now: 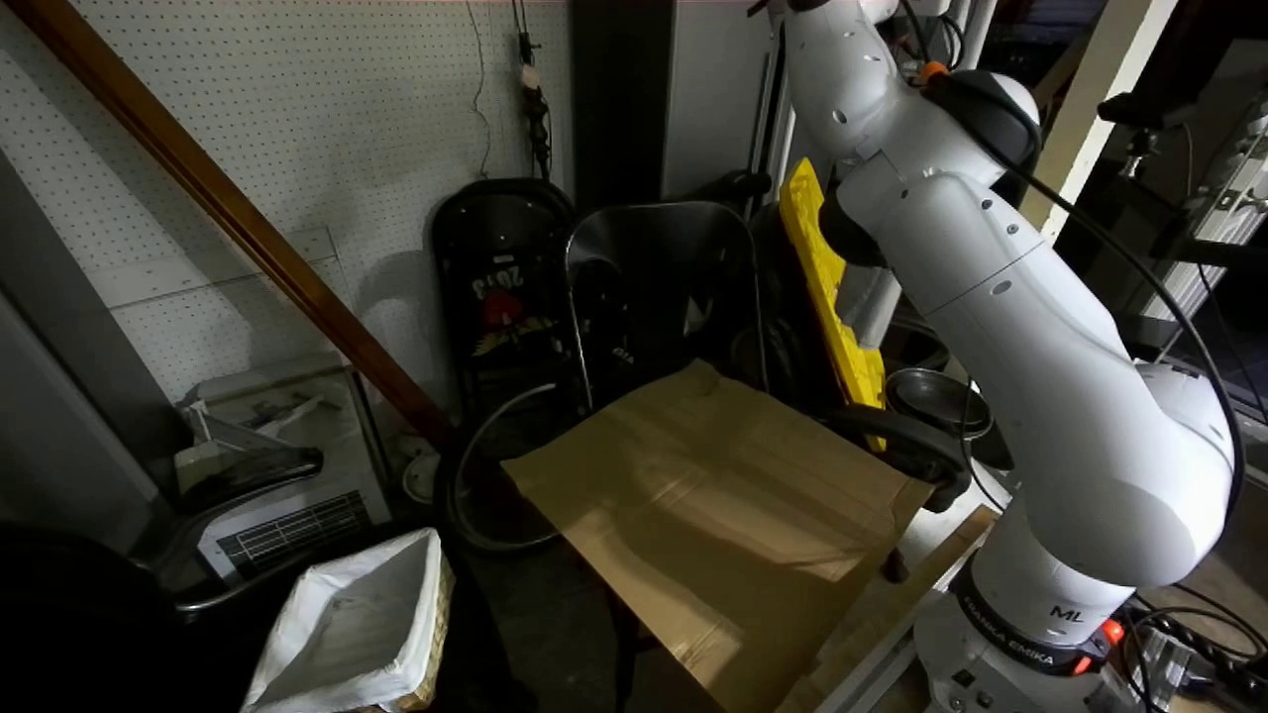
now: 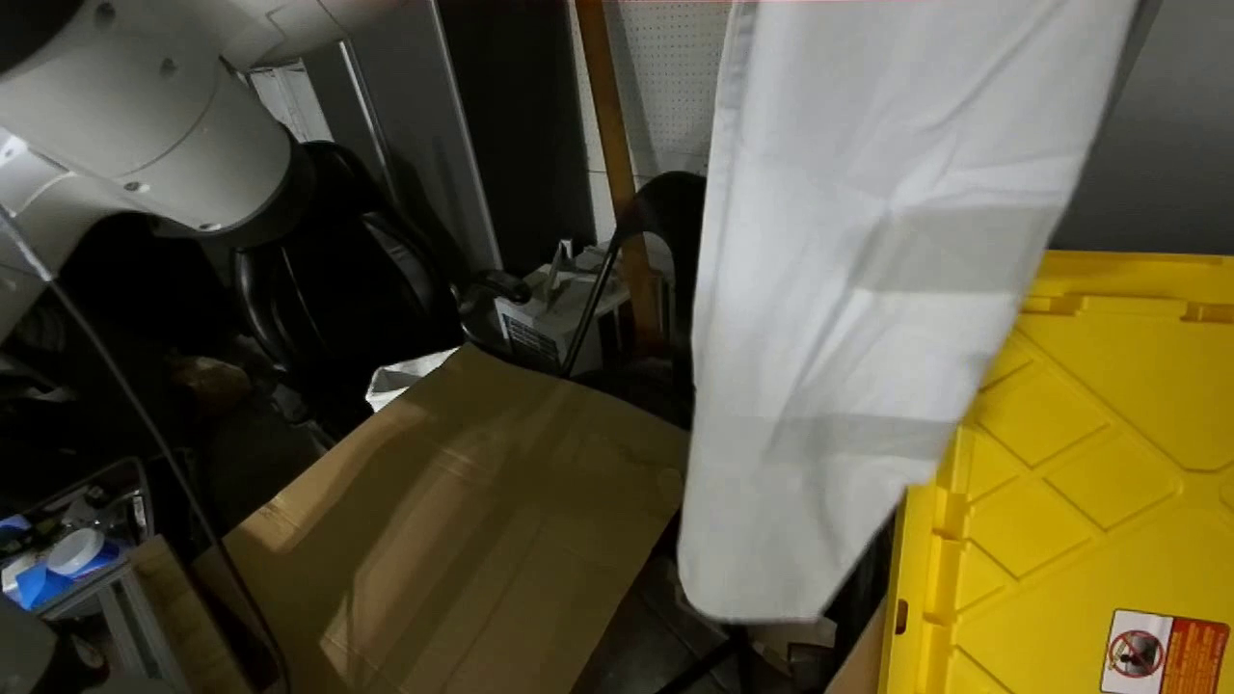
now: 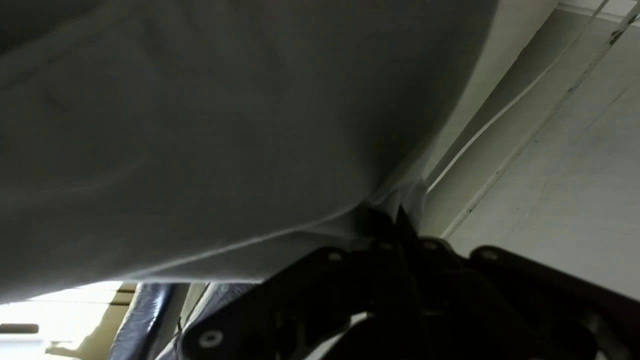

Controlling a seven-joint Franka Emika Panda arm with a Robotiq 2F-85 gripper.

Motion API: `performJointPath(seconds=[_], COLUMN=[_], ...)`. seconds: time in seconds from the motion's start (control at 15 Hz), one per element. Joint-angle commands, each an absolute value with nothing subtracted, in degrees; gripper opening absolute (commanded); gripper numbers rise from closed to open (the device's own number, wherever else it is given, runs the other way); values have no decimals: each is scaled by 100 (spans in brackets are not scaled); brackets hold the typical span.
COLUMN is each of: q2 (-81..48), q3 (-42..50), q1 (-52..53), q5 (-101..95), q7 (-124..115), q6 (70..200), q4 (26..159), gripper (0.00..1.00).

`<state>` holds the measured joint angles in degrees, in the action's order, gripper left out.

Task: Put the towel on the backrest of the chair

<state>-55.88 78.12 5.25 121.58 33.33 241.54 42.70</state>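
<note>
The towel (image 2: 848, 318) is a white cloth hanging down long in an exterior view, its upper end cut off by the top edge. It also fills much of the wrist view (image 3: 225, 125). My gripper (image 3: 395, 215) is shut on a gathered bit of the towel; both exterior views leave the gripper out of frame. A black folding chair (image 1: 664, 248) with a curved backrest stands behind the cardboard. Its backrest also shows in an exterior view (image 2: 665, 217), partly hidden by the hanging towel. I cannot tell how far the towel is from the backrest.
A brown cardboard sheet (image 1: 713, 485) lies on a surface beside the robot base. A yellow lid (image 2: 1089, 414) stands upright near the towel. A white-lined basket (image 1: 428, 594), another black folding chair (image 1: 500, 233) and a leaning wooden beam (image 1: 228, 218) are around.
</note>
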Motion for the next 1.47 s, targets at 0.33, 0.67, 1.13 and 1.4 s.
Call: performJointPath(seconds=[0.33, 0.67, 1.13, 1.4], q2=[-5961, -5671, -5782, -5792], q3=[9289, 9353, 9298, 9289], q1=[1432, 2262, 2133, 2151], q5=[14660, 14461, 14456, 14453], q7=[3833, 3392, 3497, 3497], q6=[24238, 24165, 24135, 24135], q4=[5101, 6529, 6531, 6527], gripper=[0, 0, 2, 2])
